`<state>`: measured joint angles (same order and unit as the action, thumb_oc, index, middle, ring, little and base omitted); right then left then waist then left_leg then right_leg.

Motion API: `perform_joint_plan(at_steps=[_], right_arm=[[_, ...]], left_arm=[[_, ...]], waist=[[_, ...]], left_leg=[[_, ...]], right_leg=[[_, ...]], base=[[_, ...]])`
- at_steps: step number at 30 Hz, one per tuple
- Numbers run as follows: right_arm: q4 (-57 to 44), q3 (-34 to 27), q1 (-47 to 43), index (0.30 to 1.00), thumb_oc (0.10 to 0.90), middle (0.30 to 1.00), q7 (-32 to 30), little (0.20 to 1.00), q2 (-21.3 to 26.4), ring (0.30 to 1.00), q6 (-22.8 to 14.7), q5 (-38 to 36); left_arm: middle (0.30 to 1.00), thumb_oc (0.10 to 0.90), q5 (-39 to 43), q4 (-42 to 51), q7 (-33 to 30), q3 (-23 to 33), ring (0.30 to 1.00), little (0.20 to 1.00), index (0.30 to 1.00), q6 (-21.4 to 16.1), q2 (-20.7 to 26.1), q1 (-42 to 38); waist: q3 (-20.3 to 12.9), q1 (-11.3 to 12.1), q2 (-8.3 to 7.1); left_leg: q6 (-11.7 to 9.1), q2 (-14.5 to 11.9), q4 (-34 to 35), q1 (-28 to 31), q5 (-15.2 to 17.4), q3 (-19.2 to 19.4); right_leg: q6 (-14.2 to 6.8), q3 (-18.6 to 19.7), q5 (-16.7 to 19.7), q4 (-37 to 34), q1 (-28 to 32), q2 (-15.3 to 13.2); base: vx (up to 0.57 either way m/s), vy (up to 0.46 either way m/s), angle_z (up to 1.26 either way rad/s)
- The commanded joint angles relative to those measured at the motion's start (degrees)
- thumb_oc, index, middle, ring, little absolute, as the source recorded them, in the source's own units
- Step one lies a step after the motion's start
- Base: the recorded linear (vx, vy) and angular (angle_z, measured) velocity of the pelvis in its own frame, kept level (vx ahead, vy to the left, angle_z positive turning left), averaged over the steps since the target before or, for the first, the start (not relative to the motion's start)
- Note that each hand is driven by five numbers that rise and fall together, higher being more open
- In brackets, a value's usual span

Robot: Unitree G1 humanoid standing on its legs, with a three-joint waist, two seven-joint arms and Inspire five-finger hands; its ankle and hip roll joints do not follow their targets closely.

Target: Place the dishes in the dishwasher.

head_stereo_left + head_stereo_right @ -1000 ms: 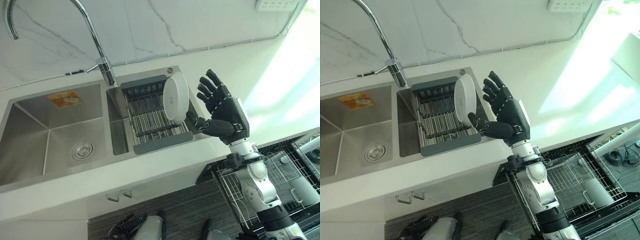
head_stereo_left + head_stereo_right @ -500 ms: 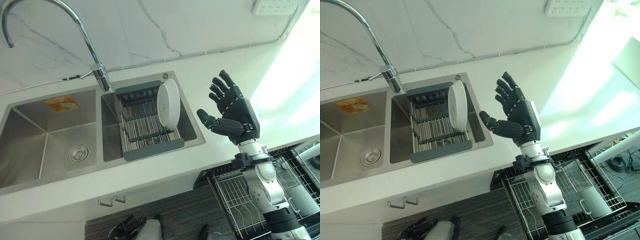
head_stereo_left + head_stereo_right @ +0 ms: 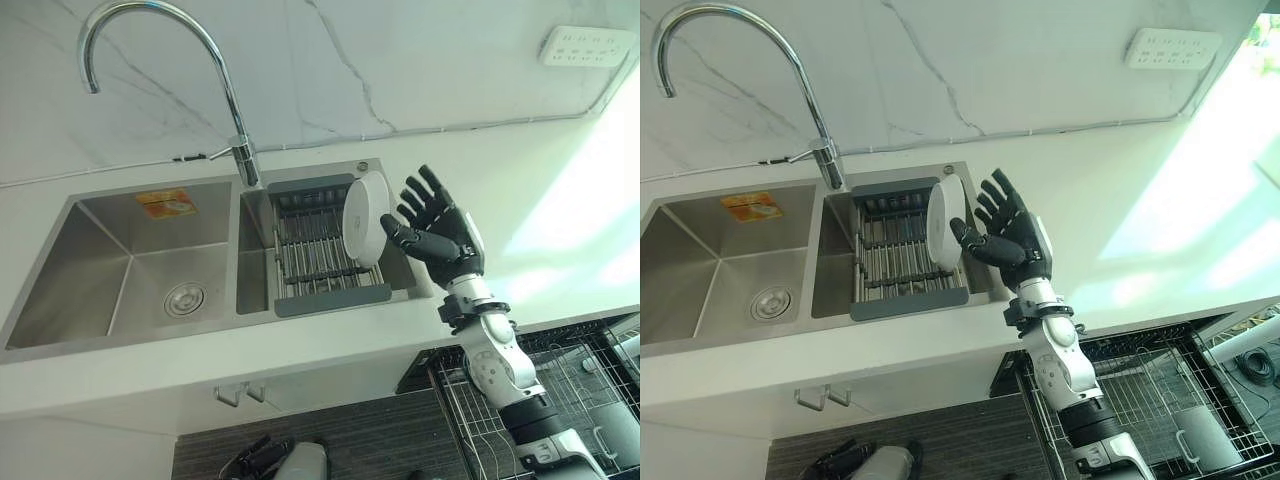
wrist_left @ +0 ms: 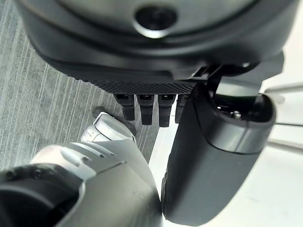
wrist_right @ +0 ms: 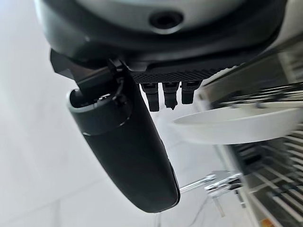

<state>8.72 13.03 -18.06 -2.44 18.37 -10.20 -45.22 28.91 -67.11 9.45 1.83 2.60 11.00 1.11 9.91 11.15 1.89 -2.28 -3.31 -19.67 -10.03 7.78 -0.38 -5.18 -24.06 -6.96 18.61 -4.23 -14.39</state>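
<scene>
I am reaching for the round white plate (image 3: 365, 218), standing on edge in the grey-framed wire drying rack (image 3: 320, 262) at centre frame. My right hand (image 3: 438, 225), fingers spread and empty, is just beside its rim, nearer than half a second ago. Next, I judge, thumb and fingers must close on the rim.

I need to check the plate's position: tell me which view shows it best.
The left eye view: the white plate stands on edge in the sink rack, the open right hand beside it. The right eye view shows much the same; the right wrist view gives only its rim edge-on.
</scene>
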Motion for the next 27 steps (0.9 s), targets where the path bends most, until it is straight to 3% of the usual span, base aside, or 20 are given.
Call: perform_joint_plan(at_steps=[1,15,27], right_arm=[[-4.84,-2.07,-7.62,0.9,0.8,0.9,0.26,0.9,0.36,0.9,-5.78,-0.56],[-1.28,-1.5,-9.87,0.9,0.8,0.9,-1.42,0.9,0.6,0.9,-5.33,1.03],[2.54,-0.2,-10.57,0.9,0.8,0.9,-1.59,0.9,-0.73,0.9,-2.54,1.15]], left_arm=[[0.9,0.8,-3.21,-4.58,0.37,-4.32,0.9,0.9,0.9,2.86,1.51,5.68],[0.9,0.8,-3.22,-4.26,0.72,-4.48,0.9,0.9,0.9,2.21,1.51,5.76],[0.9,0.8,-3.66,-3.84,0.85,-4.83,0.9,0.9,0.9,3.25,1.61,5.89]], waist=[[-1.4,0.56,-1.33],[-1.87,1.5,-1.39],[-1.93,2.53,-1.3]], left_leg=[[0.24,-0.92,2.49,0.94,4.3,1.73],[-0.28,-1.25,2.49,0.4,3.67,1.18],[-0.33,-1.06,2.49,0.13,3.17,0.34]], right_leg=[[-4.8,0.94,-5.34,-1.42,4.0,-1.87],[-4.57,0.19,-5.74,-1.42,4.41,-1.74],[-4.48,-0.43,-5.89,-1.42,5.19,-1.95]], base=[[0.0,0.0,0.0],[0.0,0.0,0.0],[0.04,0.0,0.05]])
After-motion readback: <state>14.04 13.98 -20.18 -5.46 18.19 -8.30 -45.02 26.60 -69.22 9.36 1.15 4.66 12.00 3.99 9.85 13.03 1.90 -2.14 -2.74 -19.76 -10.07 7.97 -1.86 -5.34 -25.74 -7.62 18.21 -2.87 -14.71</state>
